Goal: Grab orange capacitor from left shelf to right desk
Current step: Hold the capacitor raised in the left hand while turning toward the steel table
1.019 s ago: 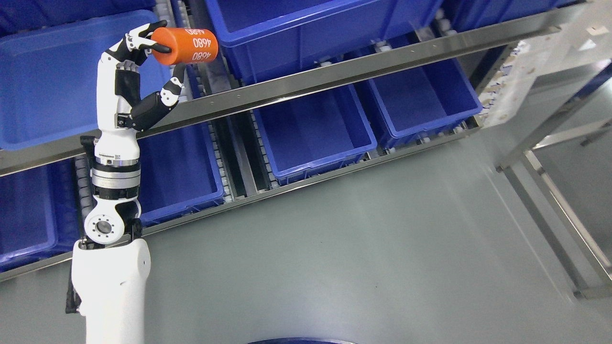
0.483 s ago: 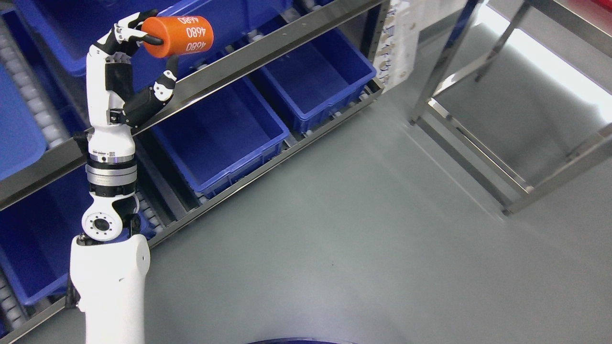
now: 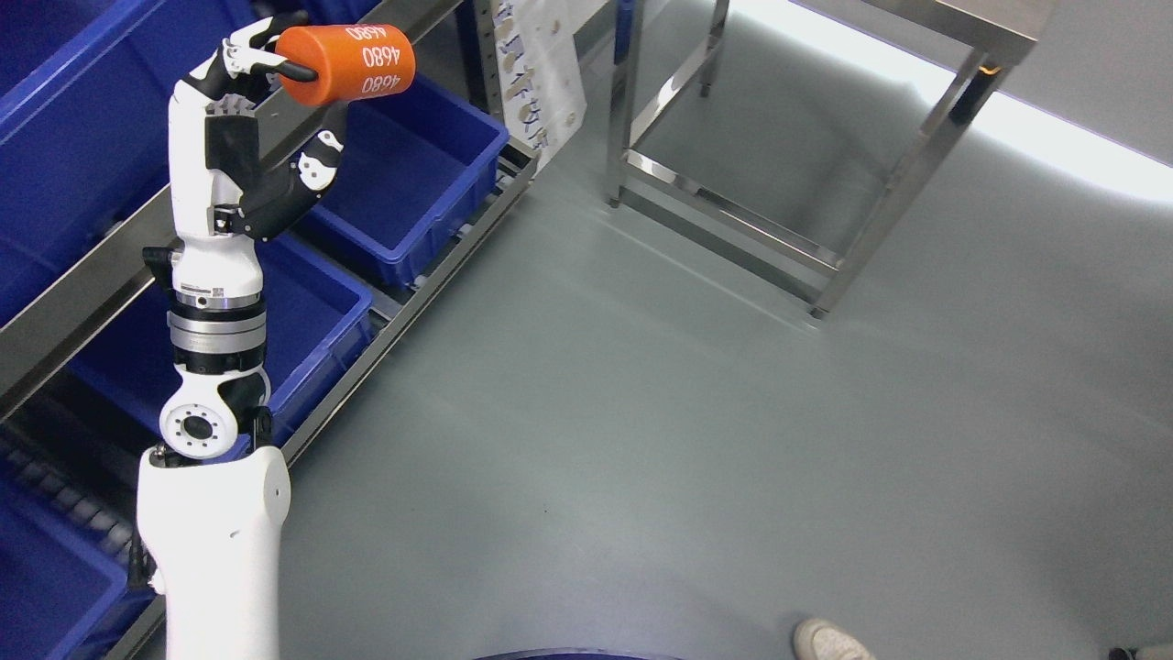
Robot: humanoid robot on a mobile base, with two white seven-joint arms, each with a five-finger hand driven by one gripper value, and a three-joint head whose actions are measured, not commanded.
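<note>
The robot's white-and-black left hand (image 3: 261, 101) pinches the orange cylindrical capacitor (image 3: 346, 64) marked 4680 between fingertips above and thumb below, holding it raised on its side. It hangs in the air over the front rail of the steel shelf (image 3: 82, 302) of blue plastic bins (image 3: 412, 183), well apart from the stainless-steel desk (image 3: 916, 156).

Non-task items: bins, printed sheet, floor, shoe

Blue bins (image 3: 417, 174) sit open-topped in the tilted metal rack at left. A printed sheet (image 3: 541, 78) hangs at the rack's end post. The grey floor (image 3: 641, 431) fills the centre. The toe of a light shoe (image 3: 829, 640) shows at the bottom edge.
</note>
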